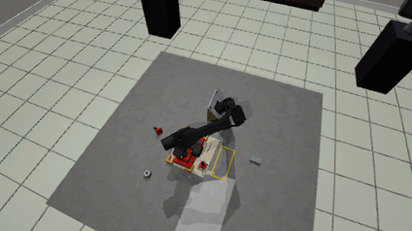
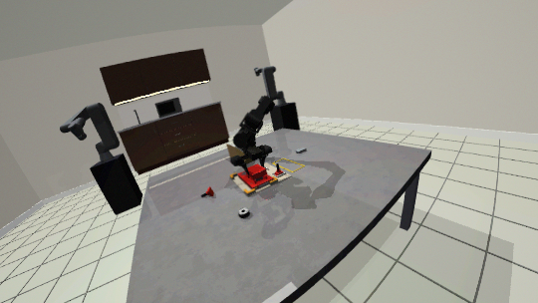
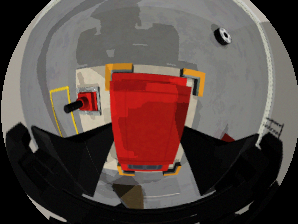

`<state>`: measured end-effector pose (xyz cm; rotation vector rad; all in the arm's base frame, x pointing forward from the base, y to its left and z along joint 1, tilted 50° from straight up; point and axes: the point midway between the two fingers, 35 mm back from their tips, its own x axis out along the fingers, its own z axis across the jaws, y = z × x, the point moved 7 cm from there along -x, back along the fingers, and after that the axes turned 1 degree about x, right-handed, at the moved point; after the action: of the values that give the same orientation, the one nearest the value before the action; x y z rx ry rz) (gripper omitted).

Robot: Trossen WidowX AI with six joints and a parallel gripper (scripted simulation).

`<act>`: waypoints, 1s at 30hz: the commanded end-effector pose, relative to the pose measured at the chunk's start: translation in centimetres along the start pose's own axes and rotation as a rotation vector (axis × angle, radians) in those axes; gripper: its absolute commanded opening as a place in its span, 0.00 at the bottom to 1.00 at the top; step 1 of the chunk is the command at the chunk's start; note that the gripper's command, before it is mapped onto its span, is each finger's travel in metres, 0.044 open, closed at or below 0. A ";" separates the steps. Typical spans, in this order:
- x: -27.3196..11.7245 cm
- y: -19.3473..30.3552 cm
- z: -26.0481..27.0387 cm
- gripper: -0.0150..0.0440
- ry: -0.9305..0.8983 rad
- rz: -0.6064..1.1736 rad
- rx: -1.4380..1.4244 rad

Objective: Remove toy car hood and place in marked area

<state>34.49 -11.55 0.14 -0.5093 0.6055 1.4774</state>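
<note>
The red hood (image 2: pixel 257 172) (image 3: pixel 149 115) is between the fingers of my gripper (image 1: pixel 188 153) (image 2: pixel 255 169) (image 3: pixel 148 127), which is shut on its two sides. In the exterior view the hood stands a little above the red car body (image 2: pixel 249 182) (image 1: pixel 184 163); the arm partly hides it in the top view. The car sits on a cream board (image 1: pixel 211 149) (image 3: pixel 86 80) with orange corner brackets. The marked area, a yellow outline (image 1: pixel 229 164) (image 2: pixel 295 161) (image 3: pixel 59 89), lies on the table beside the board.
A red block with a black lever (image 1: pixel 203 165) (image 2: pixel 279 172) (image 3: pixel 88 101) stands on the board near the outline. A red and black piece (image 1: pixel 158 131) (image 2: pixel 209 191), a wheel (image 1: pixel 146 173) (image 2: pixel 243 212) (image 3: pixel 223 36) and a grey block (image 1: pixel 255 160) (image 2: pixel 301 151) lie around. An upright panel (image 2: pixel 236 151) stands behind.
</note>
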 end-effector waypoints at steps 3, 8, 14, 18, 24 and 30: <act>-0.9 -0.1 -0.1 0.25 0.007 -0.002 -0.003; -2.5 -0.1 -0.1 0.25 0.008 -0.002 -0.003; -4.7 0.0 -0.1 0.25 0.008 -0.001 -0.003; -4.0 -0.1 0.2 0.25 0.003 -0.002 0.000; -4.3 -0.1 2.5 0.25 0.007 -0.002 0.001; -4.5 0.1 4.8 0.25 0.009 -0.003 0.002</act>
<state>34.78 -12.62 5.68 -0.5228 0.6136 1.4753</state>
